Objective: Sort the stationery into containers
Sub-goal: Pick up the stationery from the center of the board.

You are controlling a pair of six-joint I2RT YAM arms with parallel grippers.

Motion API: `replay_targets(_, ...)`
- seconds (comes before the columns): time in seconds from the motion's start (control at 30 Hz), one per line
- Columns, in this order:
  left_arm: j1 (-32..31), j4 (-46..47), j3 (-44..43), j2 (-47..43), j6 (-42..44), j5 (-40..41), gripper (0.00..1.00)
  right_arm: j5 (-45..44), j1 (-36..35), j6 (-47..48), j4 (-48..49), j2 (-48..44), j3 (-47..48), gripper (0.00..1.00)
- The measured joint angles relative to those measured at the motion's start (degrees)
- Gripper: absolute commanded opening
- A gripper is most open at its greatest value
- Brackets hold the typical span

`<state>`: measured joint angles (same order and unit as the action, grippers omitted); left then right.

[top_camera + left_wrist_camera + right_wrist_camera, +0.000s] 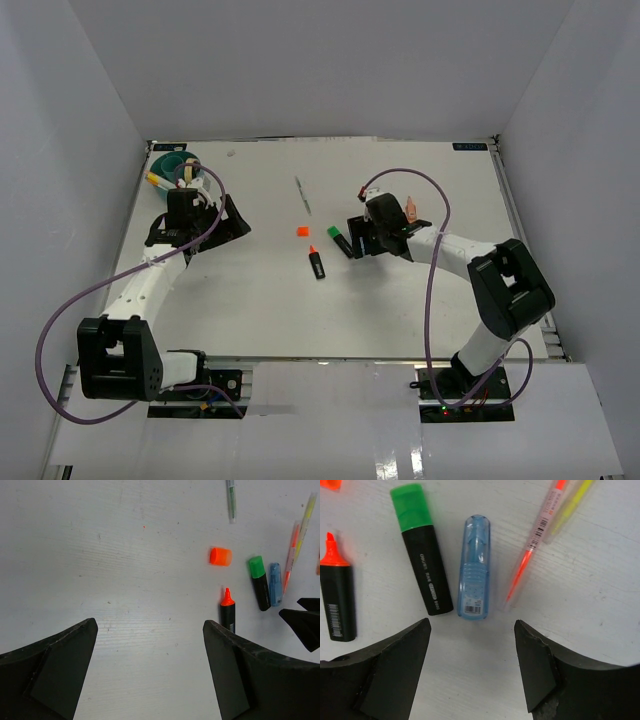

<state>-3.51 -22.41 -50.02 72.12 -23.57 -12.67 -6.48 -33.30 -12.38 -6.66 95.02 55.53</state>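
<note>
The round teal container (172, 165) stands at the far left corner with pens in it. My left gripper (238, 226) is open and empty just right of it, over bare table (150, 625). On the table lie an orange cap (220, 556), an uncapped orange-black highlighter (228, 611), a green-capped highlighter (420, 547), a blue chunky item (475, 573), an orange pen (535, 540) and a yellow pen (570, 505). My right gripper (472, 630) is open and empty, just short of the blue item's near end, also in the top view (352, 240).
A thin green pen (303, 194) lies alone at the middle far side. A small pink piece (412, 207) sits behind my right wrist. White walls enclose the table (420, 300) on three sides.
</note>
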Motion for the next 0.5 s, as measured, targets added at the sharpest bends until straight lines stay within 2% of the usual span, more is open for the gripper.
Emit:
replay_targets(0.2, 0.0, 0.0, 0.0, 0.0, 0.0, 0.0, 0.98, 1.2, -3.5, 3.4, 0.6, 0.7, 2.3, 0.74)
replay_targets(0.5, 0.0, 0.0, 0.0, 0.0, -0.1, 0.0, 0.98, 2.0, -5.8, 7.3, 0.5, 6.9, 9.0, 0.69)
